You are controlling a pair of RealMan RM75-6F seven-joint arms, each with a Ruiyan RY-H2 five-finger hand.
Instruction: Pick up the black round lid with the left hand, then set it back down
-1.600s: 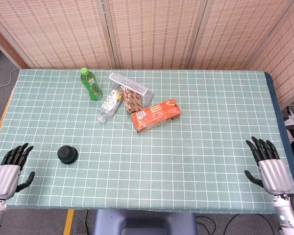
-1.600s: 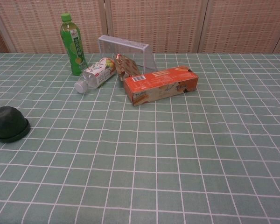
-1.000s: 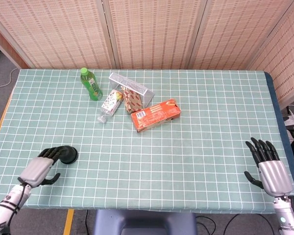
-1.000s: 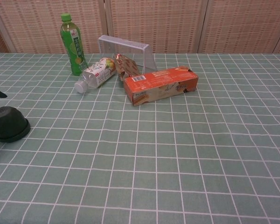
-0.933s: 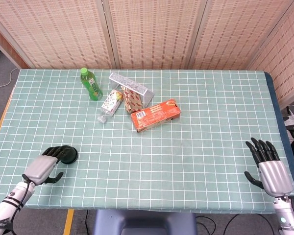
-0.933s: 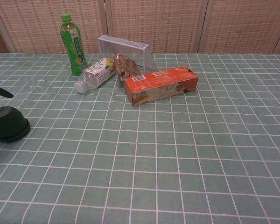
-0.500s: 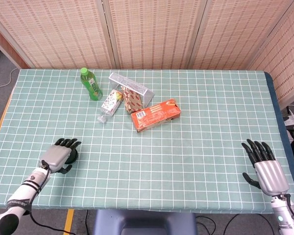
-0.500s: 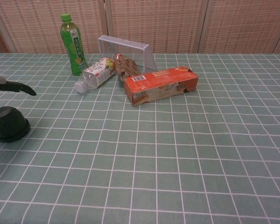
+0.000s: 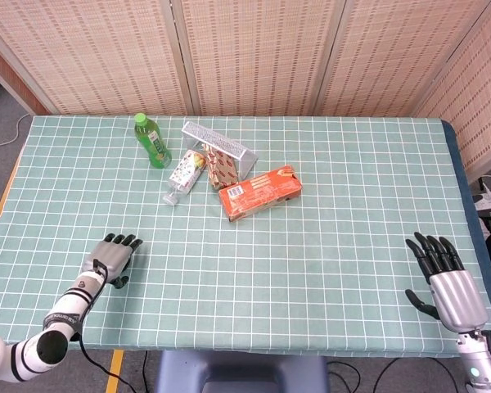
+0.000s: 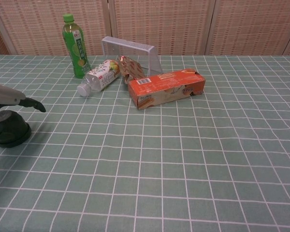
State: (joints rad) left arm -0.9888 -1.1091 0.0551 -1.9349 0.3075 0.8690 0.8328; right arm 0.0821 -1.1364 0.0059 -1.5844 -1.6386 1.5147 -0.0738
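Black round lid (image 10: 8,128) sits on the green checked counter (image 10: 183,159) near its left front edge. Directly above it is the left hand (image 9: 113,254), fingers spread, not gripping it. At the right edge, the right hand (image 9: 450,282) is open-fingered and empty.

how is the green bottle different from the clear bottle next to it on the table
The green bottle stands upright; the clear bottle lies on its side, its cap end pointing toward the near left. The green bottle has a green cap and green contents or tint; the clear bottle has a white cap and a see-through body with a colourful label. The green bottle stands apart; the clear bottle lies close beside a snack packet. Both are capped and rest on the checked tablecloth.
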